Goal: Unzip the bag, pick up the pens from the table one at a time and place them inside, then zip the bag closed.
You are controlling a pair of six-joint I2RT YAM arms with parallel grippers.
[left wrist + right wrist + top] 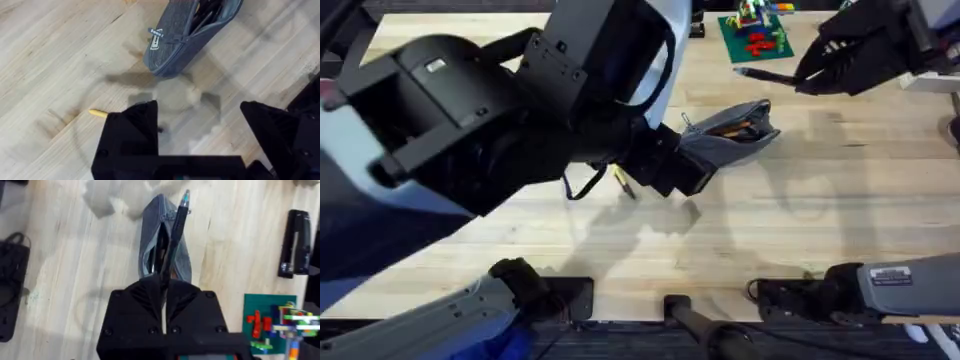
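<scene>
Bag (pixel 735 128) unzipped at table (pixel 820 230) centre; right gripper (pixel 164 287) pinches black pen (pixel 176 227) at two o'clock, left gripper (pixel 200 125) spread empty; yellow pen (pixel 98 113) waits, zipping remains

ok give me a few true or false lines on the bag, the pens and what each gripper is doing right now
1. The right gripper is shut on a black pen. True.
2. The bag is zipped closed. False: it gapes open, with dark items showing inside.
3. The left gripper is holding the yellow pen. False: its fingers stand open and empty, and the yellow pen lies on the table.
4. The black pen is already inside the bag. False: it is held above the bag.
5. A green brick plate sits beyond the bag in the overhead view. True.
</scene>
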